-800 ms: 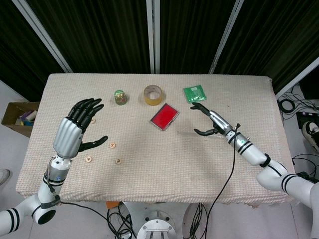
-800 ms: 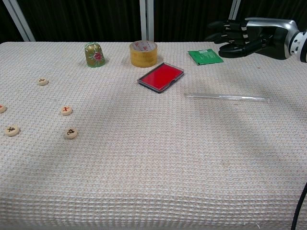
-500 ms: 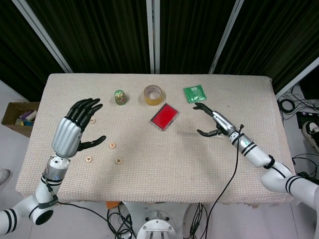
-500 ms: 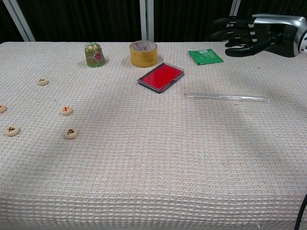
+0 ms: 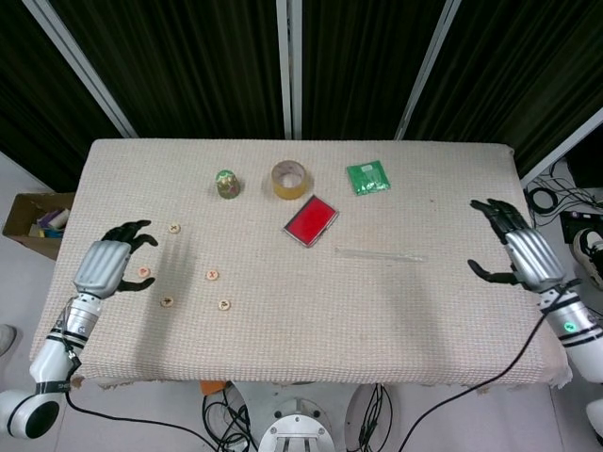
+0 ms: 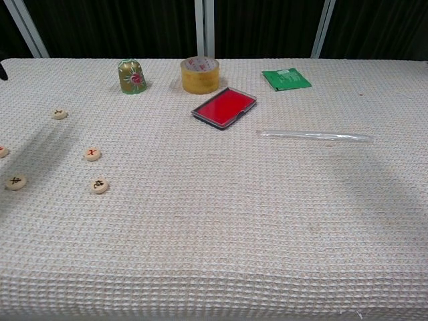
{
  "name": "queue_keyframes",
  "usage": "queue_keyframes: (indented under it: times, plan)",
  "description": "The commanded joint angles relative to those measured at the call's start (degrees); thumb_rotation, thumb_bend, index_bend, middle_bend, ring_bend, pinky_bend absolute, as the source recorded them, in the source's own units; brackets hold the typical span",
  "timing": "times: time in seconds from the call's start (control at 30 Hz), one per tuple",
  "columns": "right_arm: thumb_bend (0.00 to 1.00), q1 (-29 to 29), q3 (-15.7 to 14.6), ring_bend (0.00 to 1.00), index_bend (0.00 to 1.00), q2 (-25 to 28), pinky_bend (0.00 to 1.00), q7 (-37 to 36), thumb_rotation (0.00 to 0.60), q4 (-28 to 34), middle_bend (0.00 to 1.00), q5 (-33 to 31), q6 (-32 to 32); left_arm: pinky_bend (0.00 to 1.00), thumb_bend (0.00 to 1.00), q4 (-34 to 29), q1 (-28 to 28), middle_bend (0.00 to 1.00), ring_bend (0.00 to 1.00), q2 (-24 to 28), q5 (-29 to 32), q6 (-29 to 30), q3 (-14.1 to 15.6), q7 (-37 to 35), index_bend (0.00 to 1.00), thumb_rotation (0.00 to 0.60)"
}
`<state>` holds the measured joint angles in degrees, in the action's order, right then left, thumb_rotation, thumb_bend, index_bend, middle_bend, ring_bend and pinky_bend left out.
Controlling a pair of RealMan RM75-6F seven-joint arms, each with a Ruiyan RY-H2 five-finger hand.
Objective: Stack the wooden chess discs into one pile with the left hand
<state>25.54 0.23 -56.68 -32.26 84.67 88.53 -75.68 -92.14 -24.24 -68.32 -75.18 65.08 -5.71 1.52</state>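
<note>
From the head view, my left hand hangs over the table's left edge, fingers curled, gripping nothing. One disc lies at its fingertips; four more discs are scattered nearby, none stacked. My right hand sits at the right edge, fingers spread, empty. The table's front is bare.

In the chest view I see only a fingertip of my left hand, at the left edge. Discs lie spread near the left edge, apart; a clear rod lies right of center.
</note>
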Motion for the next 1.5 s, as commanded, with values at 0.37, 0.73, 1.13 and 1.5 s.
queue_keyframes:
  times: [0.37, 0.73, 1.13, 1.5]
  plan:
    - [0.26, -5.30, 0.50, 0.00, 0.00, 0.21, 0.00, 3.33, 0.600, 2.43, 0.10, -1.31, -2.69, 0.18, 0.26, 9.71, -0.20, 0.12, 0.11, -7.77, 5.41, -4.77, 1.71, 4.30, 0.39, 0.600]
    - [0.26, -5.42, 1.80, 0.00, 0.00, -0.66, 0.00, 3.17, 0.600, 1.72, 0.10, -1.89, -0.36, 0.18, 0.25, 17.18, -0.96, 0.12, 0.11, -12.03, 9.47, -8.57, 0.52, 3.72, 0.39, 0.600]
    - [0.26, -6.41, 2.56, 0.00, 0.00, -0.78, 0.00, 2.62, 0.600, 1.33, 0.10, -1.90, 0.08, 0.18, 0.31, 19.32, -1.70, 0.12, 0.11, -13.12, 10.54, -10.48, -0.05, 4.02, 0.43, 0.600]
    - [0.26, -7.38, 2.97, 0.00, 0.00, -0.82, 0.00, 1.29, 0.600, 0.61, 0.10, -1.84, 0.11, 0.18, 0.39, 20.62, -2.29, 0.14, 0.11, -13.93, 11.72, -11.20, -0.59, 5.58, 0.51, 0.600]
